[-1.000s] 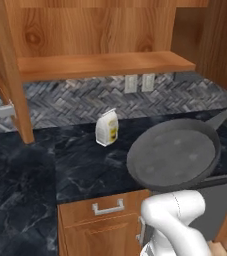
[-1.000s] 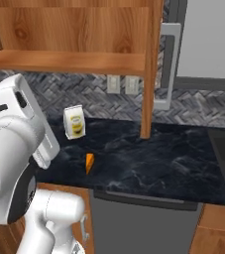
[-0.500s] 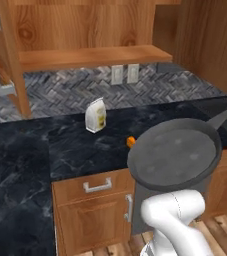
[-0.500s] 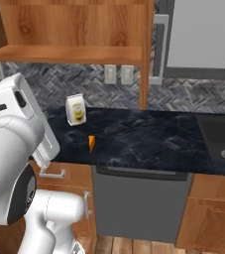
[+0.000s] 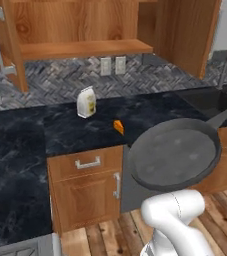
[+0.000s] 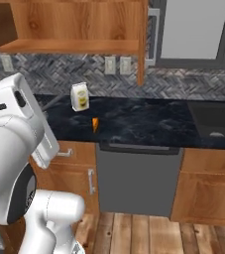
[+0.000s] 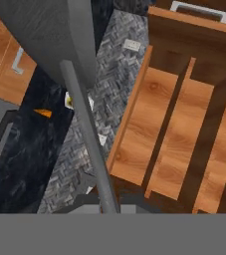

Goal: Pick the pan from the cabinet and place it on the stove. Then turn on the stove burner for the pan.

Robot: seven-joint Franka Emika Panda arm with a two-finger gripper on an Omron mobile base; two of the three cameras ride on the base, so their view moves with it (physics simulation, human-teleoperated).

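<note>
The pan (image 5: 175,155), a shallow dark grey frying pan, hangs in the air in front of the counter, over the lower cupboards in the left base view. Its long thin handle (image 5: 226,112) points up and to the right. In the hand view the handle (image 7: 84,129) runs from the bottom up to the pan's body (image 7: 45,35), and my gripper (image 7: 104,201) is shut on the handle's end. The brown wooden cabinet (image 5: 85,47) stands open above the counter, its shelf bare; it is also in the right base view (image 6: 74,45) and the hand view (image 7: 174,129). The stove's edge is in view at the bottom left of the left base view.
On the black marble counter (image 5: 60,135) stand a white carton (image 5: 86,102) and a small orange wedge (image 5: 118,126), seen too in the right base view: carton (image 6: 80,96), wedge (image 6: 94,124). A sink (image 6: 218,121) lies to the right. Below are a drawer (image 5: 87,162), a grey dishwasher front (image 6: 139,178) and wooden floor.
The whole scene has shifted: the base has backed away from the counter, so the floor and lower cupboards now show. The pan stays held in the same place relative to the arm.
</note>
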